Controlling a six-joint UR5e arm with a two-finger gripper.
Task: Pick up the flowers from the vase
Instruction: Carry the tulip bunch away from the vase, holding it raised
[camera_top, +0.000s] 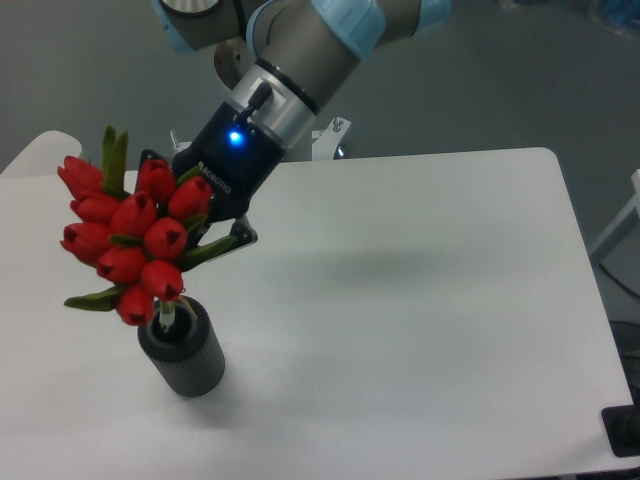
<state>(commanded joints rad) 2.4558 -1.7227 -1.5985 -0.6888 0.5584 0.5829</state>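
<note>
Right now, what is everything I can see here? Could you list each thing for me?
flowers: one bunch, red tulip buds with green leaves, above the vase, stems at its mouth
vase: one, dark grey, ribbed, upright, near left part of the table
table: one, white, fills most of the view
floor: grey, behind the table
arm: one, grey with pale blue joints, reaching from the top
gripper: one, black with a blue light, against the bunch; fingers hidden

White table (420, 300) bears the dark ribbed vase (185, 355)
</note>
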